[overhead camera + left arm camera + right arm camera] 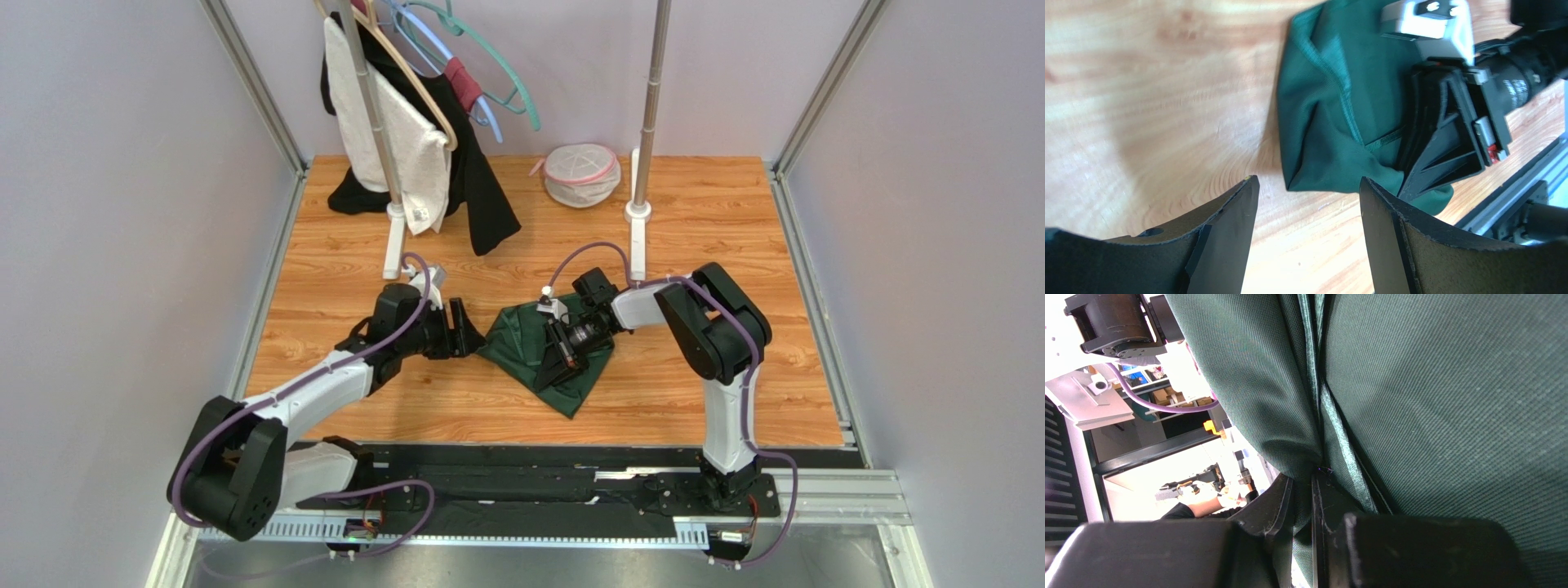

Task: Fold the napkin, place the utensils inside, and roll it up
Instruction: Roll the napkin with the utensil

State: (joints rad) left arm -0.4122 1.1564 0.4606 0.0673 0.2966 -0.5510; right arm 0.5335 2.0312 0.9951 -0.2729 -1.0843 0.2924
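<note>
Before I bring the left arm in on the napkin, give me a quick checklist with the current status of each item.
1. Right gripper clamped on the napkin: ok, cloth is pinched between its fingers.
2. Left gripper open: ok.
3. Left gripper lined up with the napkin's edge: ok, the edge lies just ahead of its fingers.
4. Napkin folded flat on the table: not ok, it is bunched and creased.
5. Fork located: cannot tell, no view shows it.

Napkin on table, right gripper atop (left gripper just beside, leftward).
</note>
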